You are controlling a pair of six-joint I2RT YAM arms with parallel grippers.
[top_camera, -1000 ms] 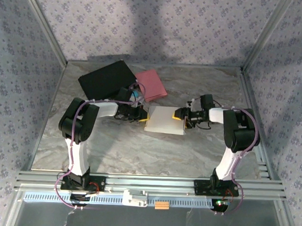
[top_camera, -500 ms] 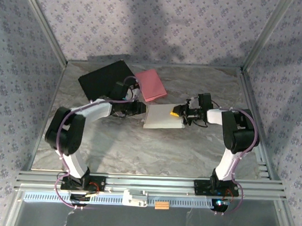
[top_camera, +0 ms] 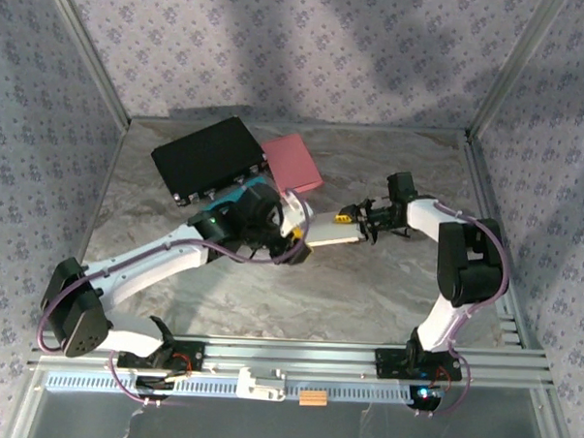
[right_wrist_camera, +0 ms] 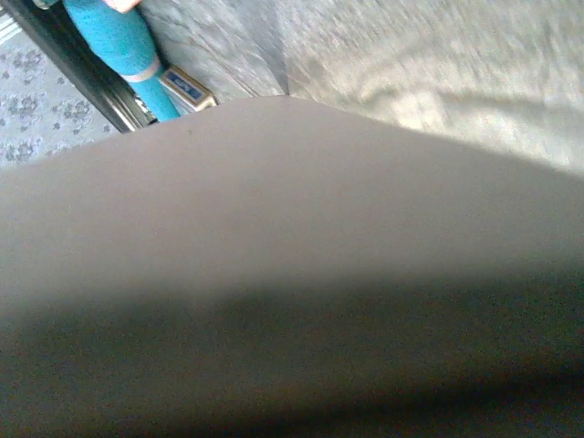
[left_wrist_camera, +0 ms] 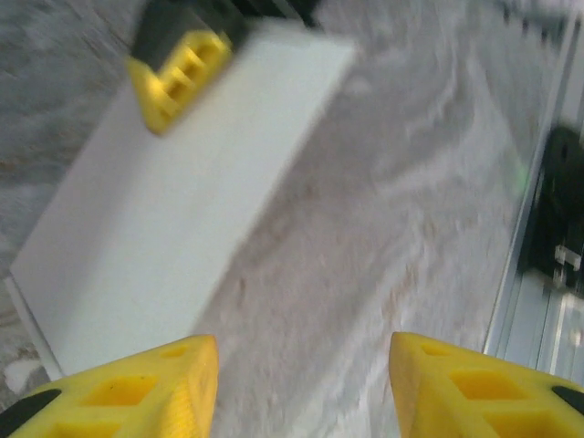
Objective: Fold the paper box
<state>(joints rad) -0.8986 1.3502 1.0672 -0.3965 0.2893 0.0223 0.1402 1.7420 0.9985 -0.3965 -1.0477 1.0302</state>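
Note:
The white paper box (top_camera: 328, 232) lies mid-table and looks like a narrow, tilted strip from above. My right gripper (top_camera: 348, 220) is shut on its right end. In the left wrist view one yellow finger (left_wrist_camera: 178, 78) rests on top of the white panel (left_wrist_camera: 182, 192). The box's grey underside (right_wrist_camera: 292, 274) sits close against the right wrist camera and hides that gripper's fingers. My left gripper (top_camera: 296, 241) hovers at the box's left end. It is open (left_wrist_camera: 301, 383), with only bare table between its yellow fingertips (left_wrist_camera: 137, 388).
A black case (top_camera: 207, 157) and a pink flat item (top_camera: 292, 163) lie at the back left, just behind the left arm. The aluminium frame rail (left_wrist_camera: 538, 274) borders the table. A teal item is near the box.
The left gripper opened, let go of the box's left edge and swung right as its arm stretched out and up. The right gripper closed on the right end, and the box tilted from flat.

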